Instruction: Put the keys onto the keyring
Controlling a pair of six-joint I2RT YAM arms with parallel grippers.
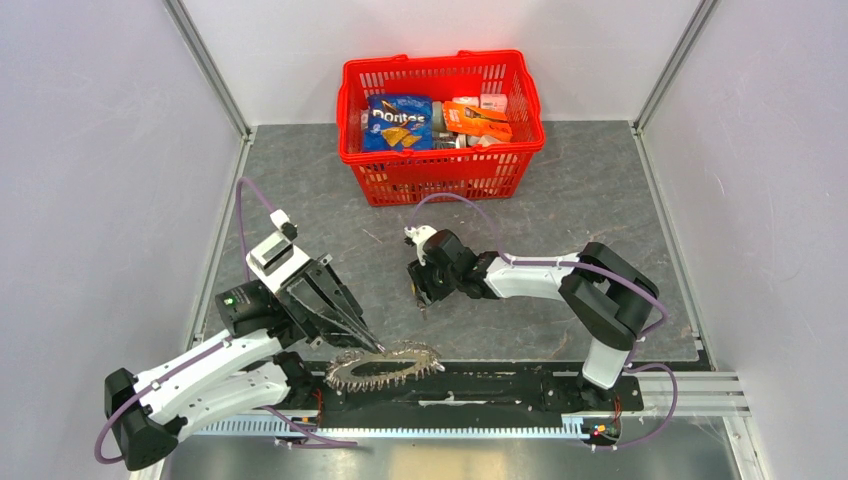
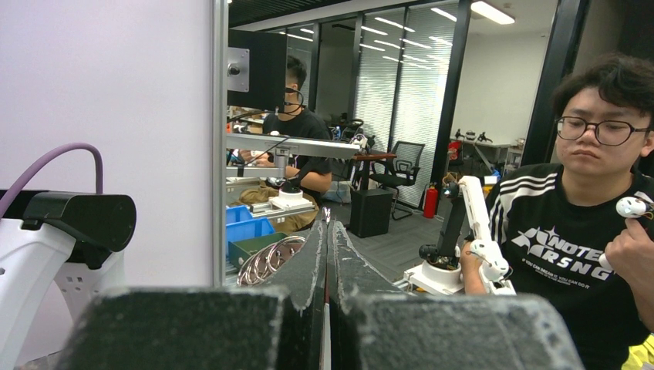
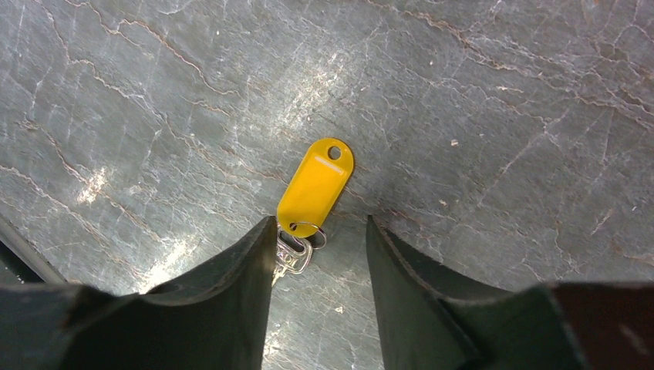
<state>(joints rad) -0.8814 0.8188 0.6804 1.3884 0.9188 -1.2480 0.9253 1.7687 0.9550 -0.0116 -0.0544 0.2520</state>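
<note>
The keyring (image 1: 385,365), a toothed grey ring of small silver keys, hangs tilted low over the black rail at the near edge. My left gripper (image 1: 371,347) is shut on its back rim; in the left wrist view the fingers (image 2: 327,231) are pressed together, with silver loops of the ring (image 2: 266,262) beside them. My right gripper (image 1: 421,292) is open and points down over the yellow key. In the right wrist view the yellow tag (image 3: 315,187) lies flat on the table, and its small silver key (image 3: 294,254) touches the left finger of that gripper (image 3: 320,225). The dark key is out of view.
A red basket (image 1: 440,165) with snack packs stands at the back centre. A black rail (image 1: 520,385) runs along the near edge. Metal frame posts and white walls close both sides.
</note>
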